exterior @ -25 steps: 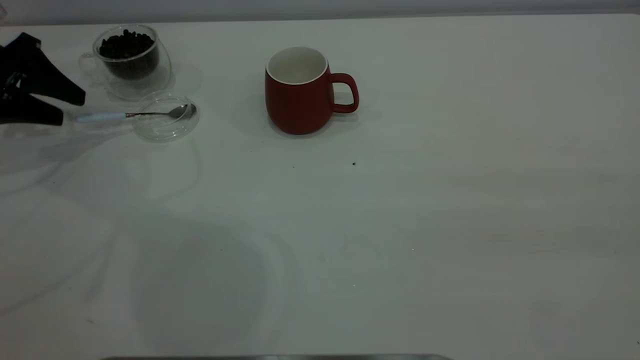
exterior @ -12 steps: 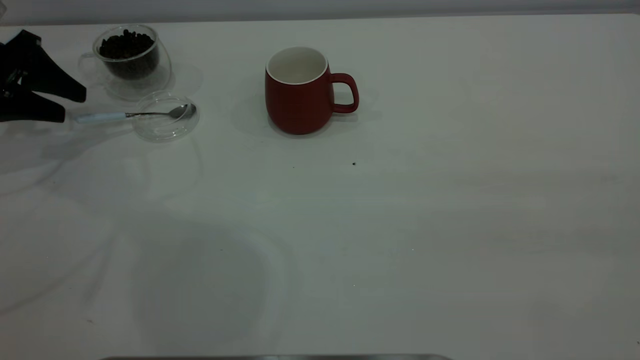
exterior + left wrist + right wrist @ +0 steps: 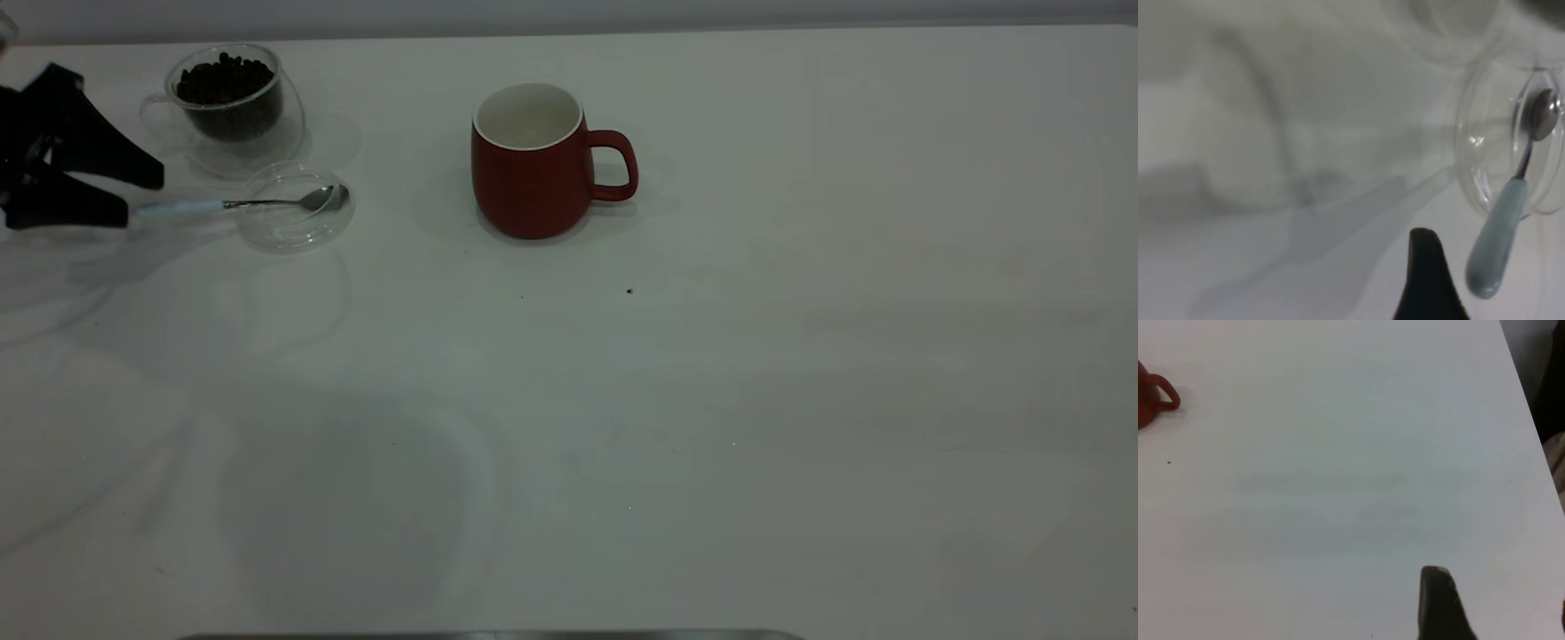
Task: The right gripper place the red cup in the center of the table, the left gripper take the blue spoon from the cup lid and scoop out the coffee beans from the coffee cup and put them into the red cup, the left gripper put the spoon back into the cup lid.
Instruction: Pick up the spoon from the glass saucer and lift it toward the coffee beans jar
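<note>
The red cup (image 3: 531, 164) stands upright and empty near the table's (image 3: 711, 400) middle, handle to the right; its handle also shows far off in the right wrist view (image 3: 1163, 392). The clear coffee cup (image 3: 233, 107) holds coffee beans (image 3: 222, 80) at the back left. In front of it the blue spoon (image 3: 178, 207) rests with its bowl in the cup lid (image 3: 293, 222) and its pale handle (image 3: 1497, 243) pointing left. My left gripper (image 3: 145, 197) is open, its fingertips either side of the handle's end, one finger (image 3: 1426, 283) beside it. My right gripper (image 3: 1501, 600) hangs open over bare table.
A tiny dark speck (image 3: 629, 291) lies in front of the red cup. The table's right edge (image 3: 1531, 433) runs close to the right gripper. A grey bar (image 3: 489, 636) lines the near edge.
My left gripper has shifted a little to the right, toward the spoon's handle. The spoon, lid, cups and beans have not moved.
</note>
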You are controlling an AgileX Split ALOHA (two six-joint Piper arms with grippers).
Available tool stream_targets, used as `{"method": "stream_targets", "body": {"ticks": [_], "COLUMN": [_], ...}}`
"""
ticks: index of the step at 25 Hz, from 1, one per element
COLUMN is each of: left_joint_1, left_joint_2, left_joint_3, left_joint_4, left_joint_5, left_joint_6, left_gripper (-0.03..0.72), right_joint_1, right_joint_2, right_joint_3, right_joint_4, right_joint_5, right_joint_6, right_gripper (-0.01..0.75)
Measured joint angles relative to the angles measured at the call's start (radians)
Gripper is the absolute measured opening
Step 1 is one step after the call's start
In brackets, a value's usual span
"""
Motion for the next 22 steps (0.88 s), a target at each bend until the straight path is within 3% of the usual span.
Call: {"method": "stream_targets", "body": {"ticks": [12,22], "left_joint_1": [-0.005,-0.012], "left_joint_2": [0.033,0.046], "left_joint_3": [0.000,0.000], "left_joint_4": [-0.026,-0.048], "left_joint_5": [0.023,0.025], "left_joint_6": [0.026,0.027], "left_gripper": [0.551,0.394], "right_joint_1": [0.000,0.000], "right_joint_2": [0.000,0.000], "right_joint_3": [0.000,0.000], "right_joint_4": [0.000,0.000], "right_joint_5": [0.000,0.000], "right_joint_6": [0.000,0.000], "right_gripper": [0.466,0.466]}}
